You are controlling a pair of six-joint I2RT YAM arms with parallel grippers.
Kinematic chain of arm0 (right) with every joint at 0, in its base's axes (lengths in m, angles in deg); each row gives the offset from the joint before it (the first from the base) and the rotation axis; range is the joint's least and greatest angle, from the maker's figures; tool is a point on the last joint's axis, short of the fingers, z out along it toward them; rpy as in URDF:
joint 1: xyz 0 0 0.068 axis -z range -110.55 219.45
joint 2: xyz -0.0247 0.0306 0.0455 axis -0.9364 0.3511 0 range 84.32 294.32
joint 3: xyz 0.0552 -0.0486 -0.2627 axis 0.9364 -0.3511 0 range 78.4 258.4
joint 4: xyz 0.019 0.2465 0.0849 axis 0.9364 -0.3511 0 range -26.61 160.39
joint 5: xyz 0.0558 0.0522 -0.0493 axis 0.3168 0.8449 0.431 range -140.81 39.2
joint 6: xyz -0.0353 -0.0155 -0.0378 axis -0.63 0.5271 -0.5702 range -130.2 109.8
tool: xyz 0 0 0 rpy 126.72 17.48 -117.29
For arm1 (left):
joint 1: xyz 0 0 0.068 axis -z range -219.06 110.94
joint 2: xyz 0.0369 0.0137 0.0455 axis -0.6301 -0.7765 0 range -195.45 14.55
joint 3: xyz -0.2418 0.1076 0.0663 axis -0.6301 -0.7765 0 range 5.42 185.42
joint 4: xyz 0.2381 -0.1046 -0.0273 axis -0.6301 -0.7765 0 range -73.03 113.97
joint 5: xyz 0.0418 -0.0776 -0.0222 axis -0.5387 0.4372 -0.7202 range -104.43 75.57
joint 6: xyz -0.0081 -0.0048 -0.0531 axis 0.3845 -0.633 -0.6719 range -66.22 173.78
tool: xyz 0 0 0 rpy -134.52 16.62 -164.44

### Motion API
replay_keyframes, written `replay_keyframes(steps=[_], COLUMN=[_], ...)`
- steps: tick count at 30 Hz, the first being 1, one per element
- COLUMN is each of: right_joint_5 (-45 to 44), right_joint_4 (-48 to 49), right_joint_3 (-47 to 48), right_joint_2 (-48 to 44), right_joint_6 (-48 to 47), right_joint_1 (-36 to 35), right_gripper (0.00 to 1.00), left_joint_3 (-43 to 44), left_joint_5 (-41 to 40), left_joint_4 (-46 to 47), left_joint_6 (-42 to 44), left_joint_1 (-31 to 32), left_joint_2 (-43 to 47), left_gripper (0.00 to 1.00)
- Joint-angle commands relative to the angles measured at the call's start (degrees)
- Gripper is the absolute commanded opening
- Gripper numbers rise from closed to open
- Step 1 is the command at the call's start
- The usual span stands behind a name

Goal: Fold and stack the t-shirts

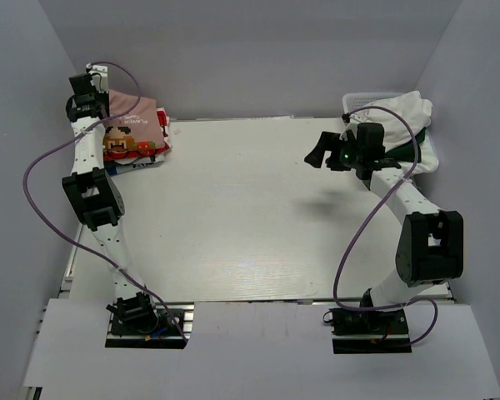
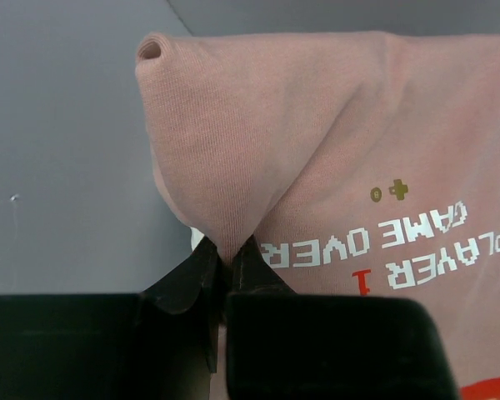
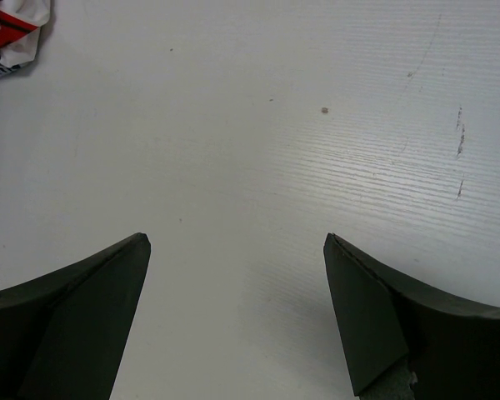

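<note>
left tool [image 2: 227,268] nearly closed, tips pinching a raised ridge of the pink t-shirt [image 2: 333,142]. Only a thin fold of cloth sits between the jaws, and the grip is right at the tips

pink t-shirt sits in the far left corner of the worktop [image 1: 258,217], print side up ("PLAYER 1 GAME OVER"). It lies on a stack [image 1: 135,164] whose red, white and blue edges poke out on the near side. My read: this one is folded and getting placed or tidied on top

right tool [image 3: 236,242] wide open, holding nothing, hanging over bare worktop toward the far right. The white t-shirts [image 1: 404,112] are heaped in the far right corner over a basket [image 1: 360,97], just behind that tool and not touching it. So most of the job looks undone

what can go wrong from here:
- pinch is shallow: any sideways tug and the cloth slips out, and the fold lands crooked
- lifting by that one ridge: the shirt hangs from a single point and opens up, fold lost
- pulling toward the near edge: drags the layers underneath and skews the stack
- letting go with the ridge standing up: leaves a hump, so the next shirt sits tilted
- stack is tight in the corner with the left arm stretched out, so there's little room to correct
</note>
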Motion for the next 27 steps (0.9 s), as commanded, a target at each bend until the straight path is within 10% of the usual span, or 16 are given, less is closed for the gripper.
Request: replay_keyframes(steps=[1, 3, 5, 13, 27], right_joint_5=[-0.7, -1.6, -2.7, -3.8, -2.6], right_joint_4=[-0.9, -1.2, -0.8, -1.4, 5.9], right_joint_3=[-0.2, -0.4, -0.8, -1.9, -11.8], right_joint_2=[-3.3, -4.1, -5.4, -6.6, -16.9], right_joint_6=[-0.4, -0.2, -0.3, -0.8, 2.7], right_joint_1=[-0.2, 0.0, -0.2, -0.2, -0.1], right_gripper=[0.90, 0.90, 0.90, 0.90, 0.90], left_joint_3=[1.5, 0.5, -0.6, -2.4, -19.0], left_joint_5=[3.0, 5.7, 5.7, -5.2, 16.9], left_joint_4=[3.2, 3.2, 4.0, 7.3, 1.2], left_joint_6=[-0.3, -1.4, -1.4, -5.9, -20.3], left_joint_1=[-2.0, -2.0, -2.6, -2.6, 1.7], left_joint_2=[0.8, 1.3, 1.3, 3.9, 22.5], left_gripper=[0.00, 0.35, 0.99, 1.00, 1.00])
